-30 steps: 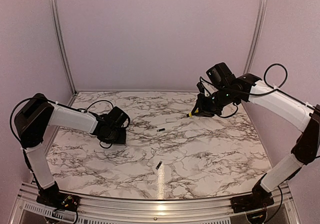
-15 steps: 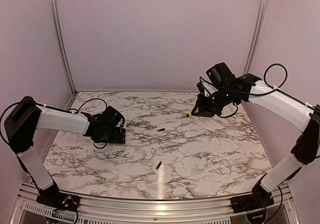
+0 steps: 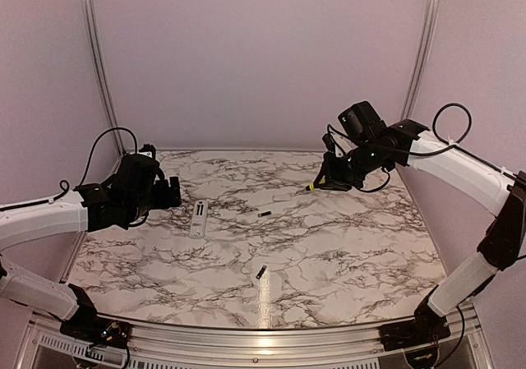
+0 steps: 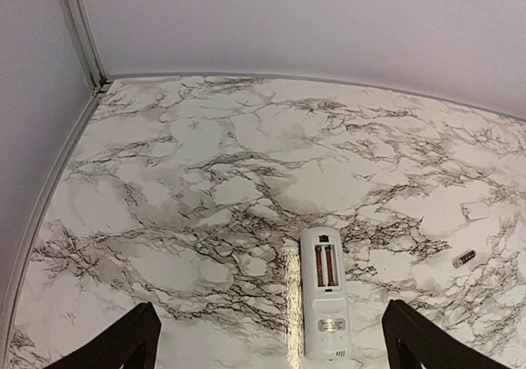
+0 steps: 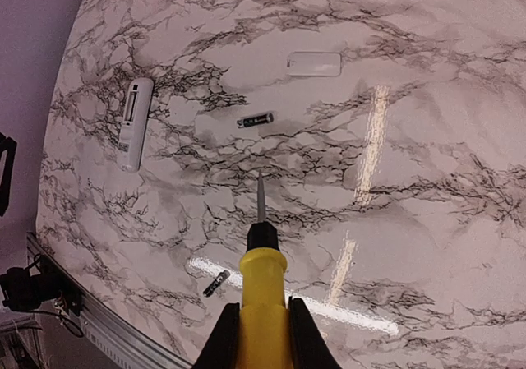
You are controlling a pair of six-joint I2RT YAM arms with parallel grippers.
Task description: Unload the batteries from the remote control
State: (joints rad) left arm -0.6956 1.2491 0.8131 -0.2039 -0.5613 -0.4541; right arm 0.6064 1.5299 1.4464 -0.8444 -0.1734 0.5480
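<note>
The white remote control (image 3: 198,219) lies flat on the marble table, its open battery compartment (image 4: 325,266) facing up with two brownish strips inside. Its other views are the left wrist one (image 4: 325,303) and the right wrist one (image 5: 135,122). Two dark batteries lie loose on the table, one mid-table (image 3: 264,214) (image 5: 255,120) (image 4: 464,259), one nearer the front (image 3: 260,272) (image 5: 217,283). My left gripper (image 3: 170,193) (image 4: 271,354) hangs open, pulled back from the remote and touching nothing. My right gripper (image 3: 327,182) (image 5: 263,336) is shut on a yellow-handled screwdriver (image 5: 263,291), held above the table at the back right.
A small white battery cover (image 5: 314,63) (image 4: 474,210) lies on the table beyond the mid-table battery. Purple walls and metal corner posts (image 3: 97,65) close in the table on three sides. A metal rail (image 3: 246,340) runs along the front edge.
My left gripper opened and the left arm drew back to the left and up, uncovering the remote, which now lies alone on the table. The right arm has hardly moved.
</note>
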